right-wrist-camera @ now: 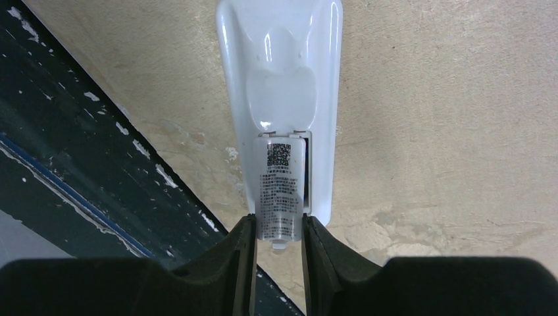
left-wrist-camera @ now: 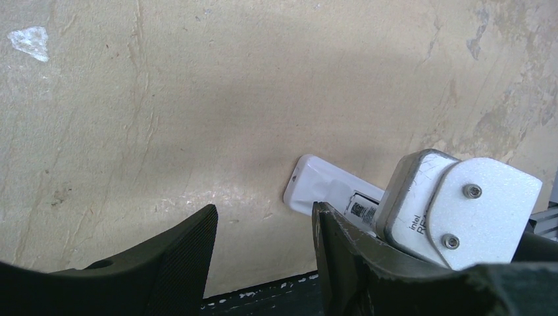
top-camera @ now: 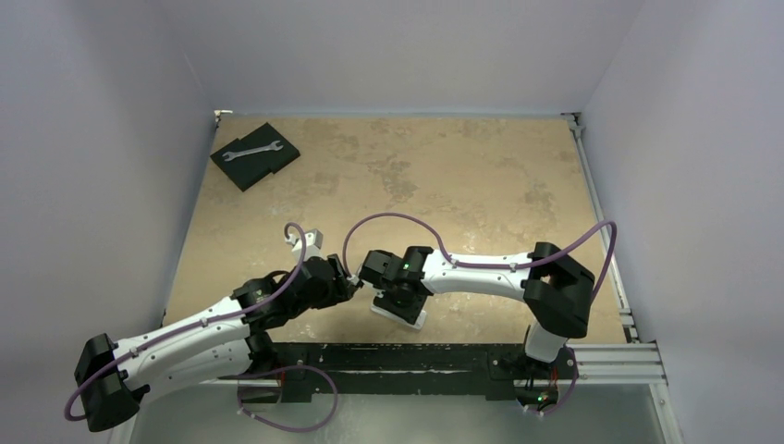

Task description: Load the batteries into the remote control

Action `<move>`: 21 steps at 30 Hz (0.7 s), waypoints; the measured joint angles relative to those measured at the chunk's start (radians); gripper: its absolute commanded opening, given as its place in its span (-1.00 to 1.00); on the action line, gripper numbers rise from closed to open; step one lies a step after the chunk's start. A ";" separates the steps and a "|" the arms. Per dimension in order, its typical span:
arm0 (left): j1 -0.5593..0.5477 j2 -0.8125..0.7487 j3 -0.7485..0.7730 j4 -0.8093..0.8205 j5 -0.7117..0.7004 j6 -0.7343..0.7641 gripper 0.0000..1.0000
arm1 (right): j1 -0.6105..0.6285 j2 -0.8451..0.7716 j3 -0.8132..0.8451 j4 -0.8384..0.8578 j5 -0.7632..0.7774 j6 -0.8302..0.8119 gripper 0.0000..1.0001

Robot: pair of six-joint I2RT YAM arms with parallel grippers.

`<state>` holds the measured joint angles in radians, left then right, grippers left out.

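Note:
The remote control (right-wrist-camera: 279,66) lies back up on the table near the front edge, also seen as a white bar (top-camera: 416,319) under the right arm. A small white cover with a printed label (right-wrist-camera: 279,191) sits over its bay, overhanging the near end, with a dark gap along its right side. My right gripper (right-wrist-camera: 278,227) is shut on that cover's end. My left gripper (left-wrist-camera: 263,210) stands open just left of the remote control (left-wrist-camera: 316,181), with nothing held between its fingers. The batteries are hidden or out of view.
A silver wrench (top-camera: 251,149) lies on a black pad (top-camera: 242,171) at the back left. A black rail (top-camera: 398,356) runs along the table's front edge, close to the remote. Pale walls close off the left, back and right sides.

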<state>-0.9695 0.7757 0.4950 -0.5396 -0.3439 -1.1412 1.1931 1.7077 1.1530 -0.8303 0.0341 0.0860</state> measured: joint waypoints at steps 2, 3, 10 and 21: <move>0.000 0.000 0.000 0.000 0.000 0.000 0.08 | 0.000 0.000 0.000 0.000 0.000 0.000 -0.63; 0.000 0.000 0.000 0.000 0.000 0.000 0.08 | 0.000 0.000 0.000 0.000 0.000 0.000 -0.63; 0.000 -0.005 0.000 0.000 0.000 0.000 0.08 | 0.000 0.000 -0.008 0.008 -0.003 0.008 -0.61; 0.000 -0.011 0.000 0.000 0.000 0.000 0.08 | 0.000 0.000 -0.010 0.013 -0.002 0.031 -0.58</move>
<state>-0.9695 0.7647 0.4950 -0.5400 -0.3439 -1.1412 1.1931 1.7077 1.1427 -0.8169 0.0322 0.1173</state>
